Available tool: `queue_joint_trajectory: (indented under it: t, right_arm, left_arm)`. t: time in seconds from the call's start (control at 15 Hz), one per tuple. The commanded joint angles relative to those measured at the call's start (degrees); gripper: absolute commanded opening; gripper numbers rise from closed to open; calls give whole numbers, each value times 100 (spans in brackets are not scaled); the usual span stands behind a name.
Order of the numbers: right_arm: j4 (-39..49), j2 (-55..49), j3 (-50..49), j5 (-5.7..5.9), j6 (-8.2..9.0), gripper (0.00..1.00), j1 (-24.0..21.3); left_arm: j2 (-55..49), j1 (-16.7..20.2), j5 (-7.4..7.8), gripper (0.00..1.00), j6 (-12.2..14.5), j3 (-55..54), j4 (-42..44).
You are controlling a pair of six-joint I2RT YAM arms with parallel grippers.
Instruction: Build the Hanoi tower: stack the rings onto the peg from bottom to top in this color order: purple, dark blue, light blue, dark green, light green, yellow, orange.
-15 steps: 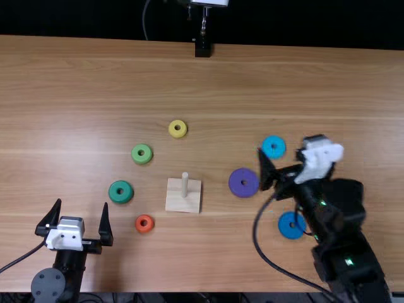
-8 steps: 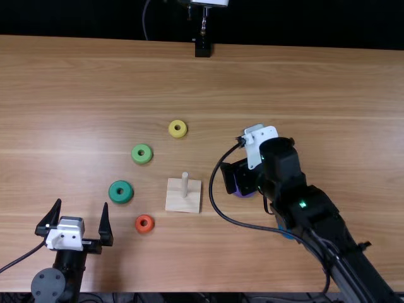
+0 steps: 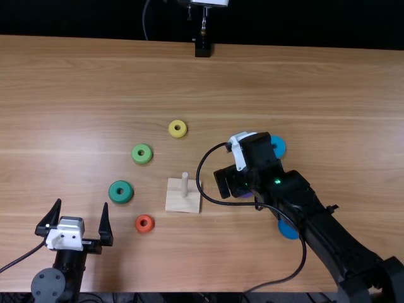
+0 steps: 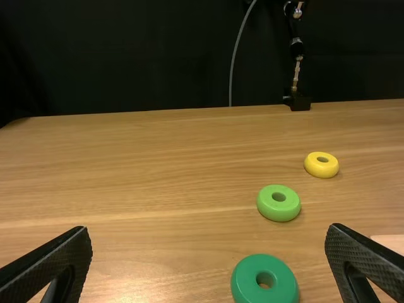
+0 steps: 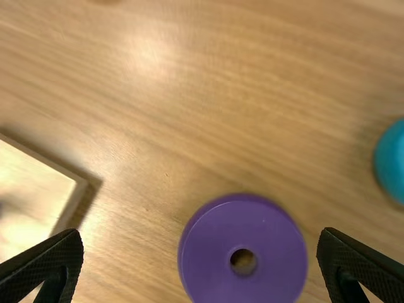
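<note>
My right gripper [image 3: 231, 183] hangs over the purple ring [image 3: 246, 195], mostly covering it in the top view. In the right wrist view the right gripper [image 5: 201, 262] is open, with the purple ring [image 5: 221, 252] flat on the table between its fingers' lines, not gripped. My left gripper [image 3: 77, 218] stands open at the lower left; the left wrist view also has this gripper [image 4: 208, 262] open. The peg [image 3: 185, 184] rises bare from its wooden base [image 3: 183, 203]. Light blue [image 3: 278, 146] and dark blue [image 3: 287, 229] rings are partly behind the right arm.
Left of the base lie the dark green ring [image 3: 120, 192] and light green ring [image 3: 142, 153]. The yellow ring [image 3: 177, 129] lies behind the base, the orange ring [image 3: 144, 223] at its front left. The right arm's cable loops beside the peg base.
The right gripper has swung left from near the light blue ring to above the purple ring, its arm now stretching across the right side. The left arm has stayed still.
</note>
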Motion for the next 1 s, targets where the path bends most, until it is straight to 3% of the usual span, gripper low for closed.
queue_joint_trajectory:
  t: [0.0,0.33,0.93]
  right_arm:
    - [-6,64,188,48,17,100,-50]
    - [-185,345,188,58,38,100,-375]
    - [-396,785,188,58,38,100,-367]
  left_arm:
    - [-69,17,96,100,23,-93,-131]
    - [-69,17,96,100,23,-93,-131]
    - [-69,17,96,100,23,-93,-131]
